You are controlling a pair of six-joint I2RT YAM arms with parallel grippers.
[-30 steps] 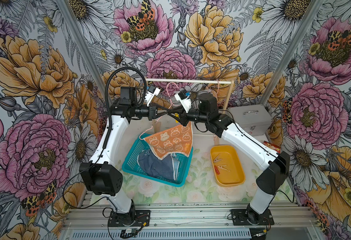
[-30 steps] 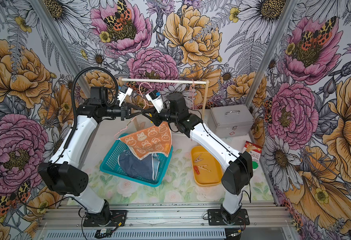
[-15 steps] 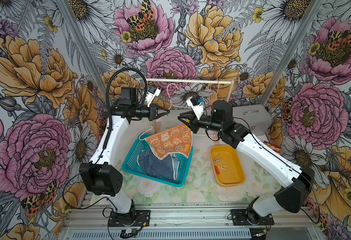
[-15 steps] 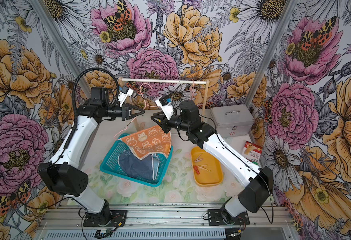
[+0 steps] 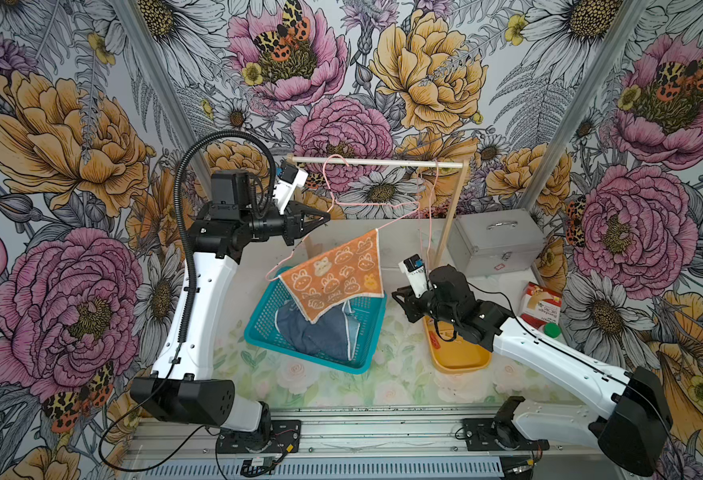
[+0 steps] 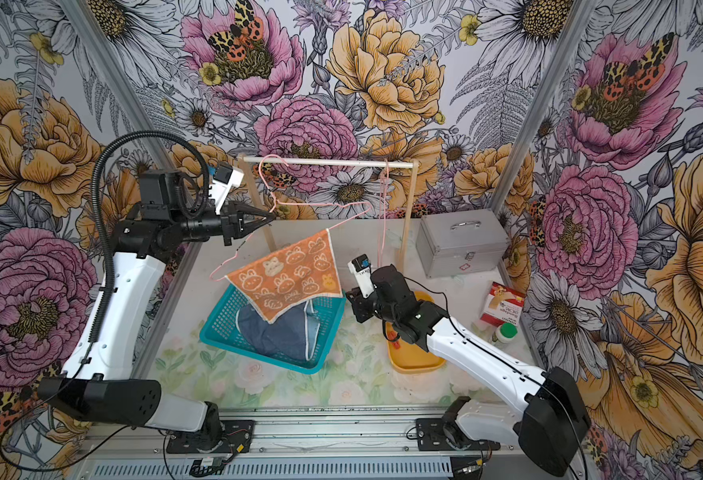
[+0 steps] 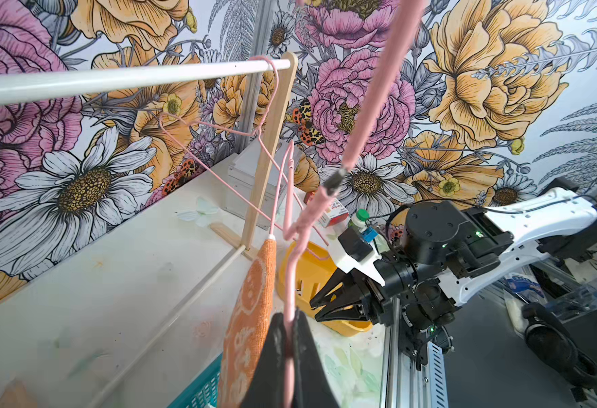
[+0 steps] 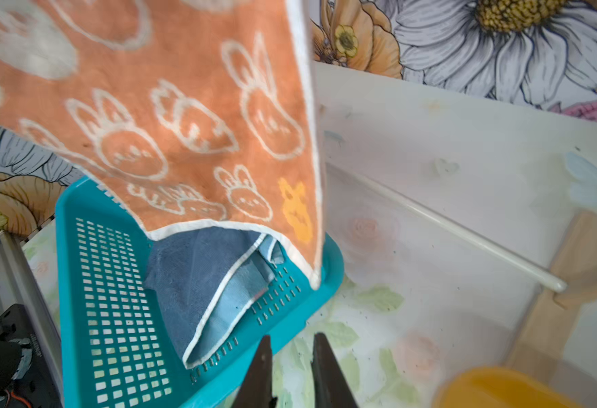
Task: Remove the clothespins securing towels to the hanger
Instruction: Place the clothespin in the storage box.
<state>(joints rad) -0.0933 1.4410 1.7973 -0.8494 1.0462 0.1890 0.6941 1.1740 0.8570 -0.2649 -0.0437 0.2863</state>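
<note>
Right now the left gripper (image 5: pixel 324 217) is pinching the pink hanger (image 5: pixel 376 203) near its neck. Its jaws are pressing together on the wire, and the left wrist view is showing that wire running straight between the two black fingers (image 7: pixel 272 360). The hanger is hooking over the rod (image 5: pixel 383 163) and tilting, with its lower bar slanting down toward the basket (image 5: pixel 264 320).

The orange towel (image 5: pixel 337 278) is hanging from that bar. Its lowest corner is dangling over the blue towel (image 5: pixel 312 332), which is lying crumpled inside the basket.

The right gripper (image 5: pixel 397 296) is hovering low, just beside the basket's right side and over the far end of the yellow tray (image 5: pixel 462 359). Its jaws are standing slightly apart. In the right wrist view the gap between the fingers (image 8: pixel 261 367) is showing only the table (image 5: pixel 403 386), and the left wrist view is likewise showing the tray through that gap.

A red clothespin (image 5: pixel 435 341) is lying in the tray against its left wall, partly hidden by the right arm. Whether other pins are lying under the arm cannot be told.

A second hanger (image 5: pixel 431 208) is dangling at the rod's right end. A grey case (image 5: pixel 495 241) is sitting on the table behind the tray.
</note>
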